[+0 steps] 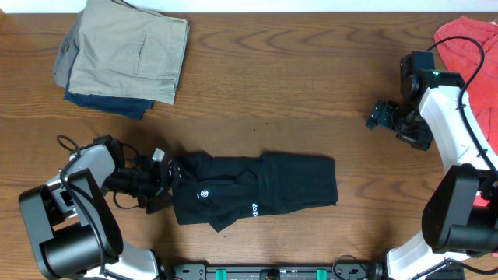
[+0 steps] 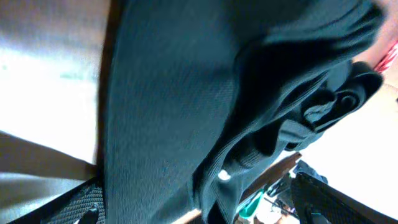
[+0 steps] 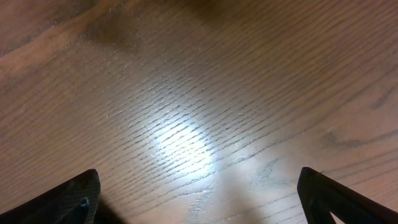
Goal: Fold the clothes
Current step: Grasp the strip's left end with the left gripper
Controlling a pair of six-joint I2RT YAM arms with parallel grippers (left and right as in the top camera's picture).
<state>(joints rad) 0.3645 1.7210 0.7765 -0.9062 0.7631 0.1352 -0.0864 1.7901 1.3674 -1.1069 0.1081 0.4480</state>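
The clothes, a black T-shirt (image 1: 257,190), lie folded into a long strip across the front middle of the table, with small white lettering showing on top. My left gripper (image 1: 165,189) sits at the strip's left end. In the left wrist view the dark fabric (image 2: 174,93) fills the gap between its wide-apart fingers (image 2: 81,205), so the left gripper (image 2: 202,205) is open around the cloth. My right gripper (image 1: 387,124) hovers far to the right, away from the shirt. It is open over bare wood, with nothing between the jaws of the right gripper (image 3: 202,199).
A stack of folded khaki trousers (image 1: 124,54) on a navy garment lies at the back left. A red garment (image 1: 467,39) lies at the back right corner. Brown wooden table (image 1: 296,93) shows between them.
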